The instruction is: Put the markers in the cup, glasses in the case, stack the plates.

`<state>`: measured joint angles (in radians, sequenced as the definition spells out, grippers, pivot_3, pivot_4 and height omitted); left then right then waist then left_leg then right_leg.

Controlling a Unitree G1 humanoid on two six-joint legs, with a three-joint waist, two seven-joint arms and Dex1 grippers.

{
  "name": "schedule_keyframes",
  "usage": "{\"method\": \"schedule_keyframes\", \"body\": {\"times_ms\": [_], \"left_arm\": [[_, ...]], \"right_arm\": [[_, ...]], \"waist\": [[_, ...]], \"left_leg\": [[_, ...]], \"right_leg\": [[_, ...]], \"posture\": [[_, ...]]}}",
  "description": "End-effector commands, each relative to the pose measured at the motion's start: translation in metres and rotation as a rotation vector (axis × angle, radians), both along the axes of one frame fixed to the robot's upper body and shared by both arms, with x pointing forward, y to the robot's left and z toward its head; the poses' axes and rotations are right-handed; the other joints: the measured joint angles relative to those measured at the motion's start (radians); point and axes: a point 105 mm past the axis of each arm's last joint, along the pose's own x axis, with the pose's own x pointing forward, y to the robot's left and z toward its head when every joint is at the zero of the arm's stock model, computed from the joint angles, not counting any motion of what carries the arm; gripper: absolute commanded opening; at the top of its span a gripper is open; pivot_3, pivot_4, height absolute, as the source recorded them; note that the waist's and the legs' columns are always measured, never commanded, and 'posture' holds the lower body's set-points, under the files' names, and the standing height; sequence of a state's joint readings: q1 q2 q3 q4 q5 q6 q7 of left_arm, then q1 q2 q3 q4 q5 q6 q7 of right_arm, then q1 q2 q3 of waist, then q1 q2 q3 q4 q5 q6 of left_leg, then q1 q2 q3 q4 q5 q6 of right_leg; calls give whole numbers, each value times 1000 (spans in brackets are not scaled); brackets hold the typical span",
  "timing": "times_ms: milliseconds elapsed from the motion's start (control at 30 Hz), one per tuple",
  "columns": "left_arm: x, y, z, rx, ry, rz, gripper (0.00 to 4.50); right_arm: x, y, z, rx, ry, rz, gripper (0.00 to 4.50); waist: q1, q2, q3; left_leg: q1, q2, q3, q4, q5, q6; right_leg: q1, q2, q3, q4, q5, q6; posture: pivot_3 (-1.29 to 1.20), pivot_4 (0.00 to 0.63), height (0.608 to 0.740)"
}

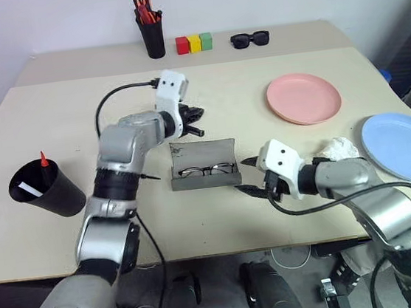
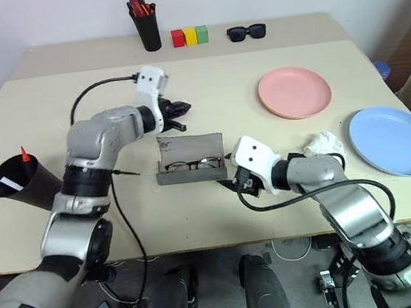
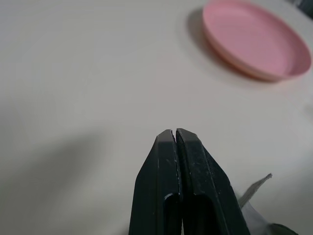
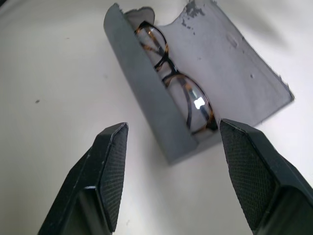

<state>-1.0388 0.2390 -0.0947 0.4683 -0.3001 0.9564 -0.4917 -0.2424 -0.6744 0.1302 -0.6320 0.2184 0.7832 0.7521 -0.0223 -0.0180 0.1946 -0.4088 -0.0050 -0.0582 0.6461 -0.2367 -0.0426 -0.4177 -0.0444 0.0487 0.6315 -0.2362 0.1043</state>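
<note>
Case [image 4: 146, 93] looked matte grey, felt-like, lid inner face scuffed with dark flecks at edge. Glasses [image 4: 178, 90] had thin glossy frame, dark with tortoiseshell mottling, clear lenses catching a glint. Pink plate [image 3: 254, 39] looked smooth plastic, soft sheen; blue plate [image 1: 405, 144] likewise smooth plastic. Table [image 1: 272, 213] was matte, pale beige, smooth. Cup [image 1: 46, 191] looked black, dull finish. Right gripper [image 4: 171, 171] pads [image 4: 115, 176] showed fine woven-like texture, black, matte. Left gripper [image 3: 175, 134] fingers looked smooth black plastic, faintly scratched.
</note>
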Motion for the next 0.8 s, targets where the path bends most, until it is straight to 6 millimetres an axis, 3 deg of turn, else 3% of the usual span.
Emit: {"method": "schedule_keyframes", "body": {"times_ms": [33,233,400,500,800], "left_arm": [[3,-1,-4,14,76,-5,18],[-9,-1,-14,17,151,-47,18],[-27,5,-18,29,119,-83,18],[-43,11,-17,43,18,-118,18],[-101,27,-29,86,-122,-242,18]], "right_arm": [[-4,-6,15,19,-60,-48,2987],[-10,-15,11,12,-51,-98,2987],[-2,-21,11,19,-52,-141,2987],[12,-31,9,21,-58,-204,2987],[26,-37,18,96,-77,-226,2987]], "waist": [[2,0,0],[7,-1,0],[2,-1,0],[3,0,0],[7,0,0]], "left_leg": [[0,0,0,0,0,0],[-1,0,0,0,0,0],[-1,0,0,0,0,0],[0,0,0,0,0,0],[0,1,1,0,0,-1]], "right_leg": [[0,0,0,0,0,0],[0,-1,0,-1,0,0],[0,-1,0,0,0,0],[0,-1,1,0,0,0],[1,-2,1,0,-2,-4]], "posture": [[0,150,740],[0,150,740],[0,150,740],[0,150,740],[0,150,740]]}}
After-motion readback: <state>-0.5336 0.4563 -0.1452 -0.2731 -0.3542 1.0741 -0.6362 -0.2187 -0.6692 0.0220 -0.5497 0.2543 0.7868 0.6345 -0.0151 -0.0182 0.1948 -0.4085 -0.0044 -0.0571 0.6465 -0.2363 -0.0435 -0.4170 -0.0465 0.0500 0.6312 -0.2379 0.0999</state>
